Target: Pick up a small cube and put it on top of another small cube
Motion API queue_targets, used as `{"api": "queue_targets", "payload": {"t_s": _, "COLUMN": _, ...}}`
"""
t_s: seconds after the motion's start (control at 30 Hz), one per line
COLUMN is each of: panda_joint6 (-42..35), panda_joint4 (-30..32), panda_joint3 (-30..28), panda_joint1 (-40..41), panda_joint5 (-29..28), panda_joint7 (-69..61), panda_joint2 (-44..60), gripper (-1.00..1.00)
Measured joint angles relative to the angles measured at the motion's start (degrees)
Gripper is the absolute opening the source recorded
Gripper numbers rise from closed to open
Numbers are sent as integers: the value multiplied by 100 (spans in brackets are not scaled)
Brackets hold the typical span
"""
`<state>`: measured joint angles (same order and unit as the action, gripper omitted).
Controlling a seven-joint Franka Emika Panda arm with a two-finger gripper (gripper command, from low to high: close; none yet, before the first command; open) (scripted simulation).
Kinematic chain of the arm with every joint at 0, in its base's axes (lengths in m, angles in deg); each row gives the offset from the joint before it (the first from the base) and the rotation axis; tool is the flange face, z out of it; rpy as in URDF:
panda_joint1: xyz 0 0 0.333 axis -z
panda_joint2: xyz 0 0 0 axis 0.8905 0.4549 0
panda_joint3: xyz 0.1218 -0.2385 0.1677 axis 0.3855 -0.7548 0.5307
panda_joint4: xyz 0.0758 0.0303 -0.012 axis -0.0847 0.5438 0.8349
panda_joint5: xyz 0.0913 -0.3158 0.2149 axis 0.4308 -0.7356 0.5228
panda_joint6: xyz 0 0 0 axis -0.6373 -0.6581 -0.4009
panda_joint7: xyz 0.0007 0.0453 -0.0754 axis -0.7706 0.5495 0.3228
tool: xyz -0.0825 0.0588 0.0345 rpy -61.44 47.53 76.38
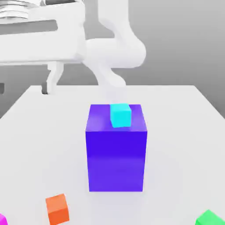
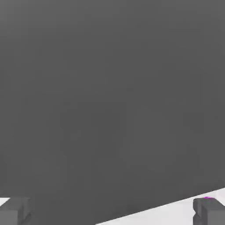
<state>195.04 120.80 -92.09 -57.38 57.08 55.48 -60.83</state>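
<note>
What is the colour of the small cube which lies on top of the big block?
Cyan, best seen in the exterior view.

Exterior view: bright, even light; white tabletop (image 1: 176,145) washed out, arm (image 1: 116,52) pale, shadows faint. Hand view: mostly dark grey.

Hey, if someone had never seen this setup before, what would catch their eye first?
Probably the big blue-violet block standing mid-table in the exterior view, with a small bright cyan cube on top. Next, the small orange cube near that view's bottom edge, toward its left, and the white robot arm reaching in from the upper left.
</note>
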Motion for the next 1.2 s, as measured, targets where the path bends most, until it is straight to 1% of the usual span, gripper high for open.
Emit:
{"api": "queue_targets", "payload": {"t_s": 0.23, "panda_joint6": 255, "panda_joint4": -278, "panda_joint3": -138, "panda_joint1": 424, "panda_joint5": 344, "panda_joint7": -217, "panda_joint2": 1467, "gripper": 0}}
{"api": "queue_targets", "payload": {"t_s": 0.47, "panda_joint6": 521, "panda_joint4": -553, "panda_joint3": -251, "panda_joint1": 882, "panda_joint5": 558, "panda_joint7": -345, "panda_joint2": 2918, "gripper": 0}}
{"api": "queue_targets", "payload": {"t_s": 0.6, "panda_joint6": 978, "panda_joint4": -747, "panda_joint3": -106, "panda_joint1": 1096, "panda_joint5": 781, "panda_joint7": -492, "panda_joint2": 3749, "gripper": 0}}
{"api": "queue_targets", "payload": {"t_s": 0.63, "panda_joint6": 1110, "panda_joint4": -792, "panda_joint3": -45, "panda_joint1": 1147, "panda_joint5": 837, "panda_joint7": -532, "panda_joint2": 3930, "gripper": -100}}
{"api": "queue_targets", "payload": {"t_s": 0.83, "panda_joint6": 1173, "panda_joint4": -816, "panda_joint3": -16, "panda_joint1": 1170, "panda_joint5": 878, "panda_joint7": -562, "panda_joint2": 4021, "gripper": -100}}
{"api": "queue_targets", "payload": {"t_s": 1.0, "panda_joint6": 645, "panda_joint4": -628, "panda_joint3": -222, "panda_joint1": 956, "panda_joint5": 622, "panda_joint7": -431, "panda_joint2": 3305, "gripper": -100}}
{"api": "queue_targets", "payload": {"t_s": 1.2, "panda_joint6": 506, "panda_joint4": -434, "panda_joint3": 423, "panda_joint1": 113, "panda_joint5": 57, "panda_joint7": -1045, "panda_joint2": 2911, "gripper": -100}}
